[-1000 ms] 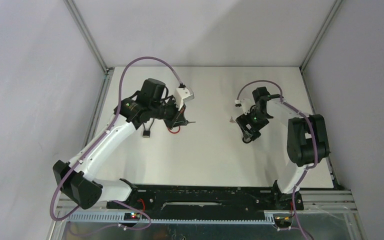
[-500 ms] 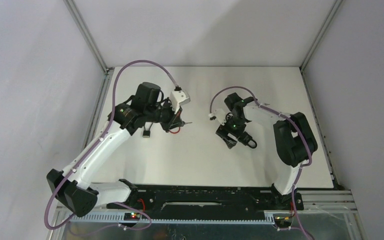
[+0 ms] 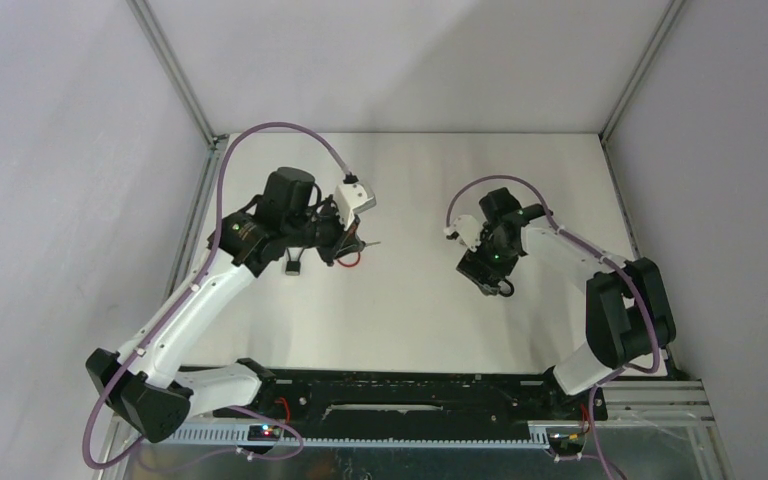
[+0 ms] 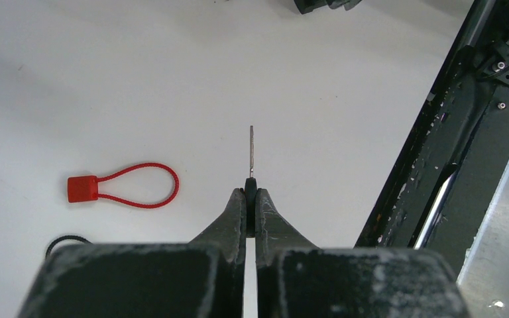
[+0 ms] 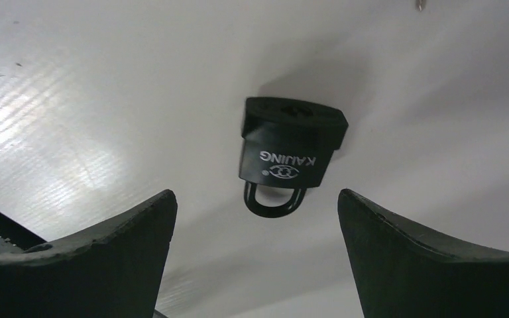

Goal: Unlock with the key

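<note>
Each arm is built from white, rounded link shells (image 3: 195, 295) joined by bulky black joint housings (image 3: 150, 385). A long purple cable (image 3: 272, 126) is routed along the left arm to a small white camera block (image 3: 356, 197) at its wrist. A shorter purple cable (image 3: 505, 179) is carried to the white block (image 3: 457, 229) at the right wrist. A green indicator light (image 3: 497, 257) is seen on the right arm's black housing, and another green light (image 3: 241, 226) on the left. The left gripper's fingers (image 4: 228, 222) are dark, tapered and speckled with pale scuffs. The right gripper's fingers (image 5: 106, 248) are broad and matte black, with blunt tips. Both bases are bolted to a black rail (image 3: 410, 385).
</note>
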`<state>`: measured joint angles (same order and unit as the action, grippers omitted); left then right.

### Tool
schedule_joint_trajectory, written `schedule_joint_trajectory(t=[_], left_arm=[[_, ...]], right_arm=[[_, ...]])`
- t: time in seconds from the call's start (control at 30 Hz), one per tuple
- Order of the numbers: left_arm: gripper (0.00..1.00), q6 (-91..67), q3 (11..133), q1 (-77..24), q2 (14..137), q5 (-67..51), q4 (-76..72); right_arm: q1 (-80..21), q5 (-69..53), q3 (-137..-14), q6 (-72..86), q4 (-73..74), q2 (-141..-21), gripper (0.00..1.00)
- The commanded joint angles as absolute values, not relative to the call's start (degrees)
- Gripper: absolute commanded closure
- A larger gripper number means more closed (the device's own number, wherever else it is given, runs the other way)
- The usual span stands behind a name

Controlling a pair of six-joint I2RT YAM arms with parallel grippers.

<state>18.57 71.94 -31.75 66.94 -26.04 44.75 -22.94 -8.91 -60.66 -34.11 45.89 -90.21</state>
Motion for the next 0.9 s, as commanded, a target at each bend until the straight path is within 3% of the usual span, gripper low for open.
schedule_joint_trajectory(t=[0.0,0.47,0.87], left_arm=[[1.0,19.84,70.82,-32.08,65.86,-26.07,43.21],[1.0,19.68,70.93,-32.08,66.14,-26.88,43.38],[1.0,19.45,70.85,-32.07,65.79,-27.31,43.46]], right_arm=[[-19.7,-8.65,-60.31,-35.21,42.83,-91.31,0.07],[-18.63,-11.73,-60.37,-34.05,38.62,-98.37,0.12],[-18.5,-10.36,-60.32,-32.52,39.2,-100.41,0.3]])
